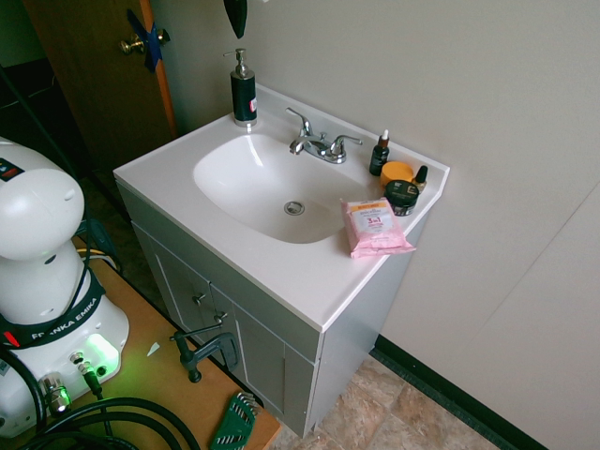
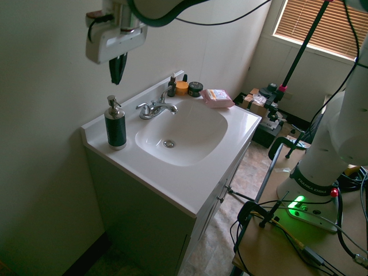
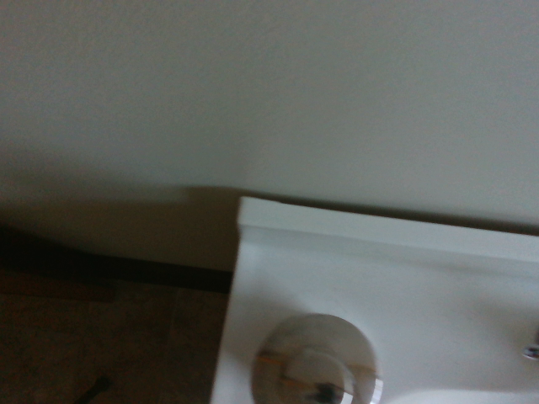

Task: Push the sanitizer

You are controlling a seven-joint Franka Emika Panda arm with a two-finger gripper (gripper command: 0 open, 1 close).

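Sanitizer [image 3: 316, 362] pump head shows at bottom edge of wrist view; gripper [image 2: 118, 73] hangs above bottle, apart, fingers pressed together, holding nothing.

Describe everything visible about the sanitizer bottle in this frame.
The sanitizer is a tall black cylindrical bottle, glossy like plastic, with a silver pump head and a small red-and-white label low on its side. It stands upright on the white vanity top, in the back corner beside the basin and near the wall. Nothing touches it except the counter. The end effector hangs above it, apart from the pump head.
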